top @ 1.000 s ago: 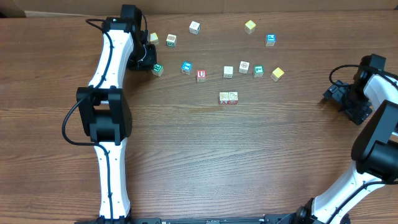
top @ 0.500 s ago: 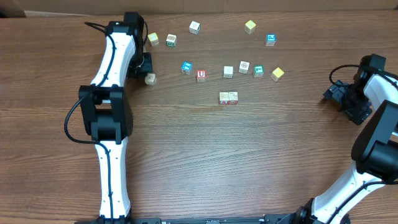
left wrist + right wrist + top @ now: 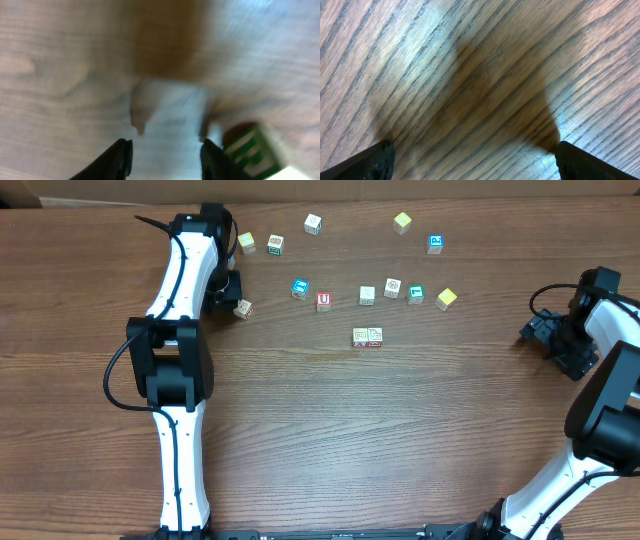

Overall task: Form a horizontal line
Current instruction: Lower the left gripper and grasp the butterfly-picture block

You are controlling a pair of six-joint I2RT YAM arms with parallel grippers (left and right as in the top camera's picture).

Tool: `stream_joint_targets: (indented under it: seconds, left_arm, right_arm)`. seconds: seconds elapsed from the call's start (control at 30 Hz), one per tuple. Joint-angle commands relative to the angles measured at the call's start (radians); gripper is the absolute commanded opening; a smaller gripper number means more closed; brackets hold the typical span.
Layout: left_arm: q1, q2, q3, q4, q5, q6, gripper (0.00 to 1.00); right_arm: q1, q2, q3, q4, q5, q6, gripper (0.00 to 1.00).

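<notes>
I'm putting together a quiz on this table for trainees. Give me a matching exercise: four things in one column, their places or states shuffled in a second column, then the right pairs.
Things
1. red "U" cube
2. two-cube row
3. loose cube
4. right fingers

Places or states
A. open over bare wood, at the table's right side
B. beside the left fingers, not between them
C. touching side by side, nearer the arms' bases than the scattered cubes
D. just right of a blue-marked cube

Pairs: 1-D, 2-C, 3-B, 4-A
</notes>
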Motion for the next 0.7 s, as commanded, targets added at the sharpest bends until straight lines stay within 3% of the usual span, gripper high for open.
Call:
stream_joint_targets:
  seconds: [0.0, 0.17, 0.37, 0.67]
  left_arm:
    - [0.0, 0.012, 0.045, -0.062, -0.04, 0.075, 0.51]
    - [0.0, 0.012, 0.055, -0.146, -0.017, 0.138, 0.65]
    - [0.0, 0.012, 0.055, -0.133, 0.198, 0.229, 0.72]
    - [-0.019, 0.012, 0.054, -0.049, 0.203, 0.229, 0.73]
  right_arm:
    - [-0.006, 0.011, -0.009, 0.0, 0.026, 0.001, 1.0]
    - [-0.006, 0.011, -0.01, 0.0, 0.026, 0.0, 1.0]
    - [-0.006, 0.011, -0.01, 0.0, 0.026, 0.0, 1.0]
    - [-0.006, 0.011, -0.009, 0.0, 0.026, 0.0, 1.0]
